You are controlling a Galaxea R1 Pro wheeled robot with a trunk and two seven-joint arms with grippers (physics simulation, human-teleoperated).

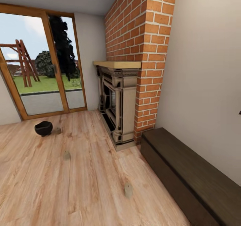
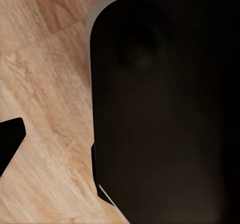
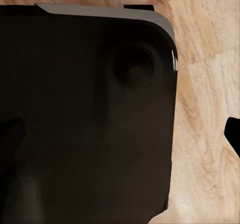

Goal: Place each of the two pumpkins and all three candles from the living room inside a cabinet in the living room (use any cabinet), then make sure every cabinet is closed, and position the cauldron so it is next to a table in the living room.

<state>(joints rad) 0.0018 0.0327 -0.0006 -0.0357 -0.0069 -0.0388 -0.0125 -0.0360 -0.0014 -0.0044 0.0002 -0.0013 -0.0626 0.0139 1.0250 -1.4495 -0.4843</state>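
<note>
The black cauldron sits on the wood floor at the left, near the glass door. Three stubby beige candles stand on the floor: one right beside the cauldron, one farther forward, one closest to me. The long dark-brown cabinet runs along the right wall with its front flush and shut. The pumpkins and the table are out of view. In the left wrist view one dark fingertip hangs over the floor. The right wrist view catches a dark fingertip at the frame edge.
A brick chimney with a stone fireplace juts from the wall just beyond the cabinet. A wood-framed glass door closes the far left. Both wrist views look down past the robot's dark body onto floorboards.
</note>
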